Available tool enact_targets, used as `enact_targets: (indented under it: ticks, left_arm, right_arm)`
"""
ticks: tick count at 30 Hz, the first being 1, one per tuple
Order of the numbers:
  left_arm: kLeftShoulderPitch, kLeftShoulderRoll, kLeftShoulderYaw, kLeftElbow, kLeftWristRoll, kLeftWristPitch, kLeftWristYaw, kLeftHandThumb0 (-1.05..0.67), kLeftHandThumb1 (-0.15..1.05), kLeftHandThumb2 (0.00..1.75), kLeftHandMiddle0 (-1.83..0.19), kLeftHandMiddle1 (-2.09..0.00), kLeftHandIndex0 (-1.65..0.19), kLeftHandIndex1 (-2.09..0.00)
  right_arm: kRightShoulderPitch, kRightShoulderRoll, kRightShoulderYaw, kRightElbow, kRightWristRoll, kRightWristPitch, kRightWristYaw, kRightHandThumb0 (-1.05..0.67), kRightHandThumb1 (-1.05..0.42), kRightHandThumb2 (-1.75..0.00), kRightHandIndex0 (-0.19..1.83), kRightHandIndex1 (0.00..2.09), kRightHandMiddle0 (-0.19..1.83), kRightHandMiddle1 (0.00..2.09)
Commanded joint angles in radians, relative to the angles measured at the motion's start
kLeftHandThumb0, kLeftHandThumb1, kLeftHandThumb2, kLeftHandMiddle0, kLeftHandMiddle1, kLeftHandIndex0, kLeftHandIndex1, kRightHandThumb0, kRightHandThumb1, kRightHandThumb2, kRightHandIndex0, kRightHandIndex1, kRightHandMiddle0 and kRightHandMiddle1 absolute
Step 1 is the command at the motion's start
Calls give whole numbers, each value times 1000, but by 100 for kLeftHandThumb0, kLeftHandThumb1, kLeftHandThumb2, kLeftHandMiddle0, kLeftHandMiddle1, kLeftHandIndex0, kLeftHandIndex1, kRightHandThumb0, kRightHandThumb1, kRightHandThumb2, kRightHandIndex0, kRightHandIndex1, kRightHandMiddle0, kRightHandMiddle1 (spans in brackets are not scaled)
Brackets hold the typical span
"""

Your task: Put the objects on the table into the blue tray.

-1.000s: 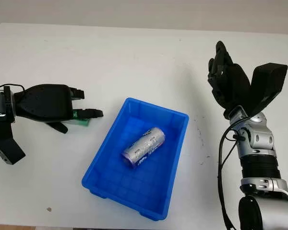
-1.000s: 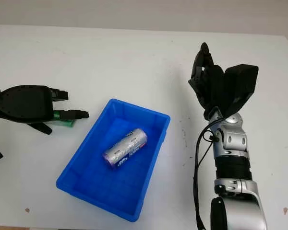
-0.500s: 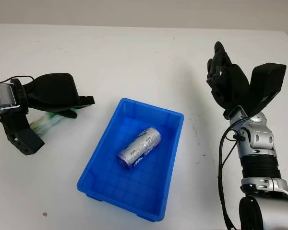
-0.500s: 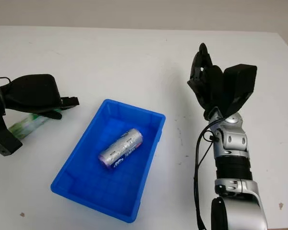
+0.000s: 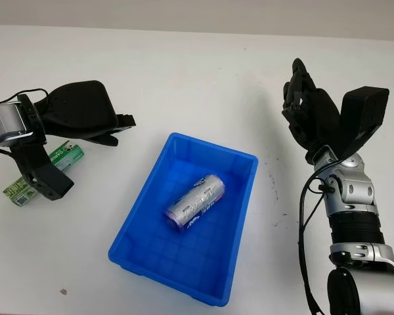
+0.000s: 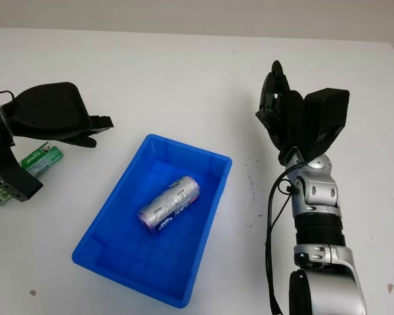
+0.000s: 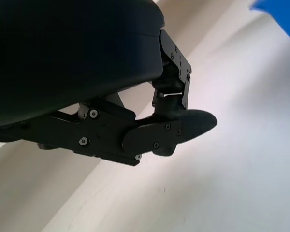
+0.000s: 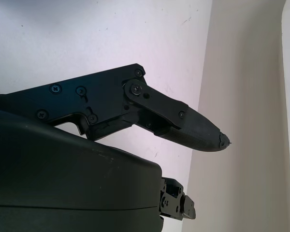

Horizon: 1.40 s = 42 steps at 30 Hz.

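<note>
L hand (image 5: 85, 118) closed, holding nothing, above green box (image 5: 46, 172) lying on table (image 5: 184, 72) beside blue tray (image 5: 243, 197), prob. lining up a grasp. Can (image 5: 195, 203) in tray. R hand (image 5: 312, 115) open, raised right of tray, idle

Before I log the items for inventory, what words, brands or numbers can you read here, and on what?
Green box on the table, under the left hand: white lettering, too blurred to read.
Silver can in the blue tray: blue and pink print, too blurred to read.
Nothing else bears text.
</note>
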Motion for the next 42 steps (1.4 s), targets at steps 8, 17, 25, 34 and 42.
enact_targets:
  ticks: [8, 17, 25, 34, 42]
  left_arm:
    - [168, -32, 315, -278, -406, 236, -381, -60, 105, 50, -69, -209, -29, -209]
    - [470, -31, 677, -961, -791, 1067, -1179, -77, 105, 34, -5, -63, 8, -14]
    - [714, -23, 891, -1257, -821, 1408, -1348, -81, 105, 19, 19, 0, 19, 0]
    - [997, 55, 1045, -1377, -808, 1439, -1393, -89, 105, 20, 19, 0, 19, 0]
    - [1206, 61, 1146, -1421, -766, 1421, -1425, -93, 105, 25, 19, 0, 19, 0]
  right_arm:
    - [-5, 2, 6, -2, -4, -15, 3, -65, -105, -85, -19, 0, -19, 0]
    - [-7, 11, 7, 0, 0, -9, -4, -66, -105, -84, -19, 0, -19, 0]
    - [-14, 29, 10, -2, -1, 11, -38, -67, -105, -83, -19, 0, -19, 0]
    - [-10, 28, 15, -3, -4, 9, -36, -69, -105, -81, -19, 0, -19, 0]
    - [-23, 34, 4, 33, 26, -15, 3, -68, -105, -81, -19, 0, -19, 0]
